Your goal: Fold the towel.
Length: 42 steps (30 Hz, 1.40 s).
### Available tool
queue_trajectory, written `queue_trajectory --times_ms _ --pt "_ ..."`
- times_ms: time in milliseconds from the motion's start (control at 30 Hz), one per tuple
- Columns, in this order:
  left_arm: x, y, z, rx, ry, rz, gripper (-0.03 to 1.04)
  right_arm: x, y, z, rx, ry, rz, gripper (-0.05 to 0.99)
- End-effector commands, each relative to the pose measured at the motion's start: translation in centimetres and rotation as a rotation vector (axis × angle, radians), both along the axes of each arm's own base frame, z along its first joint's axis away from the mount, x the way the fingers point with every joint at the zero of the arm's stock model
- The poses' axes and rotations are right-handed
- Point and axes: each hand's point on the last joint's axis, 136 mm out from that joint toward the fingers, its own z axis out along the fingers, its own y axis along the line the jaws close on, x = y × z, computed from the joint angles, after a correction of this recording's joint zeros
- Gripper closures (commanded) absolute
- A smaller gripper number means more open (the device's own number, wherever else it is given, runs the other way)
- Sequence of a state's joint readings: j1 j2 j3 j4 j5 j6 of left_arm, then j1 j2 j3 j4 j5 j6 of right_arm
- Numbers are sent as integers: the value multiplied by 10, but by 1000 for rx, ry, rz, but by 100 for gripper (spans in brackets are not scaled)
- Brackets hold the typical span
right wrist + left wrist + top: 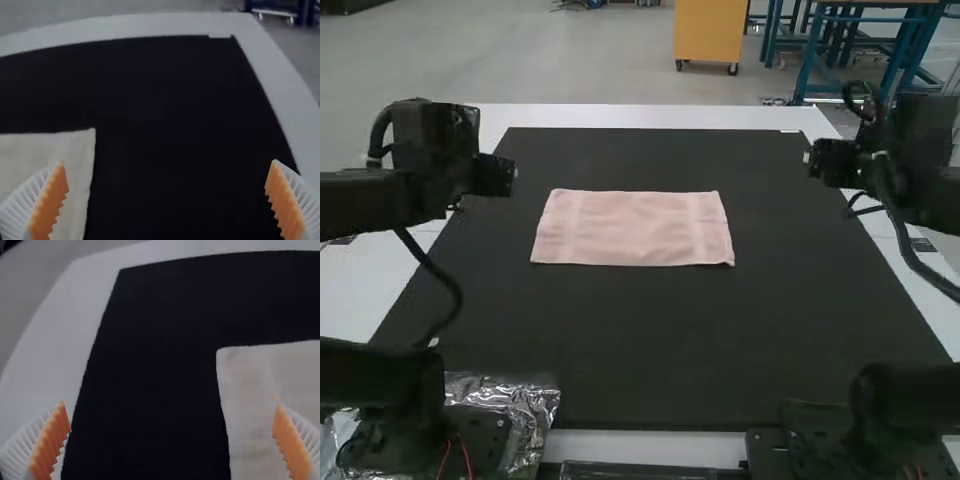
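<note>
A pale pink towel (632, 229) lies flat and spread as a wide rectangle on the black mat; whether it has layers I cannot tell. The left gripper (494, 175) is above the mat's left edge, away from the towel. Across the table, the right gripper (832, 160) hangs over the mat's right edge, also apart from the cloth. In the left wrist view the left gripper (171, 440) is open around nothing, with a towel corner (245, 370) in sight. The right wrist view has the right gripper (166, 200) open too, and another towel corner (75, 150).
The black mat (650, 340) covers most of the white table (660, 116), with bare mat on all sides of the towel. Crinkled silvery plastic (535, 405) lies by the left arm's base at the near edge.
</note>
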State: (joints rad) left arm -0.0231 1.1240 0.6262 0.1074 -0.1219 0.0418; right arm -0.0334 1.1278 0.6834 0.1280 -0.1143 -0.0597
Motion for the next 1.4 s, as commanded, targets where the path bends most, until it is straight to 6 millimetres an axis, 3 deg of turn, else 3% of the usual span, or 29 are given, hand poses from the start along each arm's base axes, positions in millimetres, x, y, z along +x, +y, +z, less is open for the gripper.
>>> queue_trajectory --times_ms 0,100,200,367,567,1033,1367 --pt "19 -15 -14 -122 69 -52 6 9 26 -23 83 96 87 3" --pt "27 -22 -51 -173 200 -66 5 12 42 -51 96 184 119 3" --pt "35 -21 -72 -176 243 -60 5 15 58 -71 102 240 138 3" --pt "47 -19 -84 -174 234 -44 5 27 87 -93 109 282 163 3" --pt "60 -20 -96 -177 233 -53 5 46 109 -113 94 276 175 3" --pt "100 -15 -139 -173 279 -35 5 103 122 -146 54 241 181 3" --pt "120 -2 -163 -185 292 -5 5 129 127 -175 18 252 180 3"
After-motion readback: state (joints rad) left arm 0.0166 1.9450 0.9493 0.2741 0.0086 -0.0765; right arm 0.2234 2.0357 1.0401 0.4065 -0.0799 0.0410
